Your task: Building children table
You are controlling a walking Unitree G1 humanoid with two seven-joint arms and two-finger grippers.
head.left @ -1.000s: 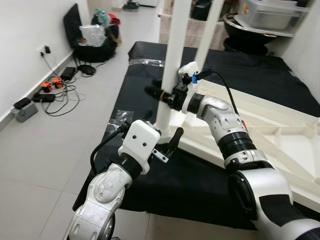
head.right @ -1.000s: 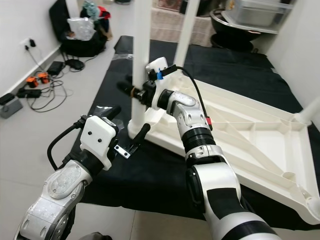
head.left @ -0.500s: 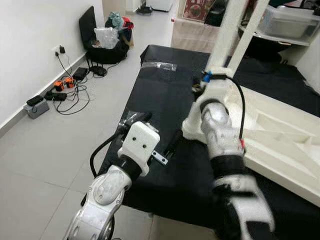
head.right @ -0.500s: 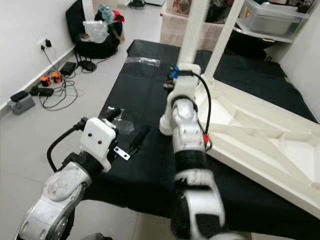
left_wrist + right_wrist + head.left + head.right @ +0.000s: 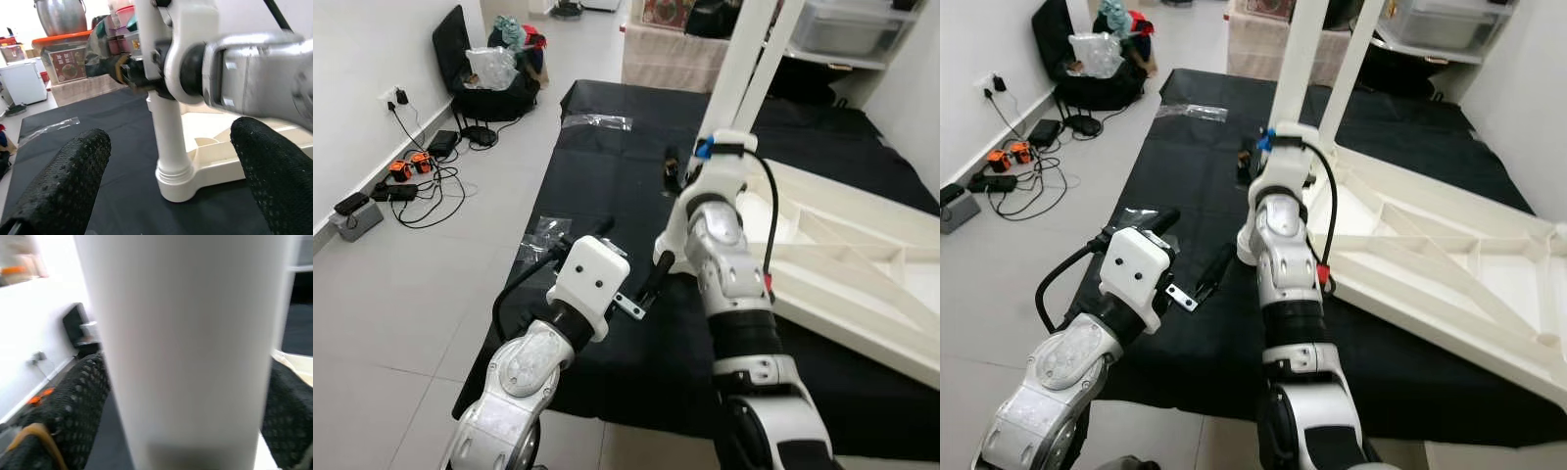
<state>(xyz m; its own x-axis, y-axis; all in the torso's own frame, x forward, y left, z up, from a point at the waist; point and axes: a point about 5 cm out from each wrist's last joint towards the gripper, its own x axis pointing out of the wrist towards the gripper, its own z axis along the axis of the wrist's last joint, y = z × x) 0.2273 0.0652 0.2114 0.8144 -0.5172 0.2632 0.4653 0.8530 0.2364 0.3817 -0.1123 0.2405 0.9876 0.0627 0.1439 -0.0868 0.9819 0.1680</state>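
Observation:
A white children's table (image 5: 862, 245) lies upside down on a black mat (image 5: 607, 176). One white leg (image 5: 736, 69) stands upright at its near left corner, and a second leg (image 5: 773, 49) rises behind it. My right gripper (image 5: 190, 396) is open around the near leg, low down, with a black finger (image 5: 73, 396) on each side. My left gripper (image 5: 631, 255) hovers open just left of the leg's base (image 5: 171, 161), holding nothing.
Grey tile floor runs along the left of the mat. Cables and a power strip (image 5: 401, 166) lie by the wall, and a black bag with plastic bags (image 5: 499, 73) stands further back. Clear plastic wrappers (image 5: 543, 230) lie on the mat. Storage boxes (image 5: 842, 24) are at the back right.
The camera has barely shifted. My right arm has swung round the leg; its forearm now points straight ahead instead of leftwards. The left gripper stays open in the same place.

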